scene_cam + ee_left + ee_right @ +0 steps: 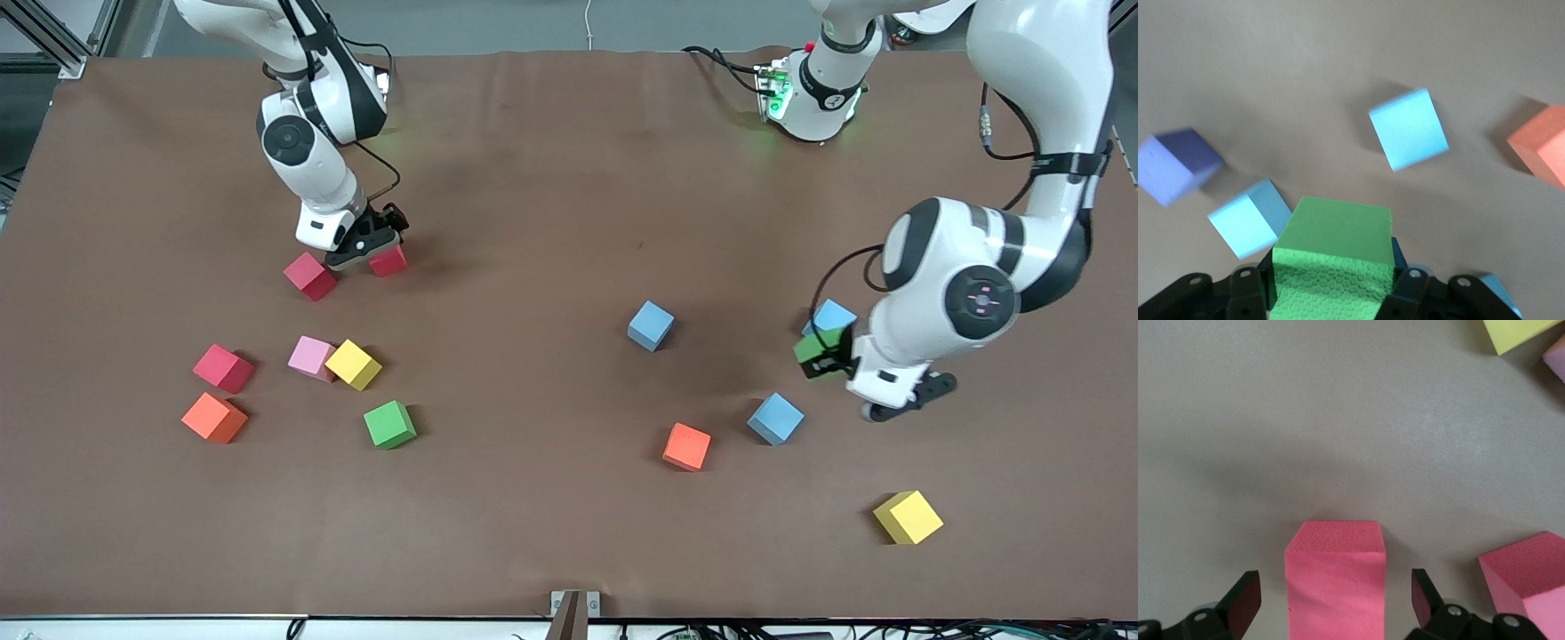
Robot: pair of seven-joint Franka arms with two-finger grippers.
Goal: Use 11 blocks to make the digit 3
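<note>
My left gripper [822,353] [1335,283] is shut on a green block [818,347] [1335,257] and holds it well above the table, over the spot beside a light blue block [834,315]. My right gripper [369,253] [1335,600] is a little above the table and open. It hangs over a red block [389,260] [1335,577] with a gap on each side. A second red block [309,276] [1528,580] lies close beside it, toward the right arm's end.
Nearer the front camera at the right arm's end lie red [224,368], pink [311,357], yellow [353,364], orange [213,417] and green [389,424] blocks. Toward the left arm's end lie three light blue [652,324] [775,418], an orange [686,446] and a yellow [907,516].
</note>
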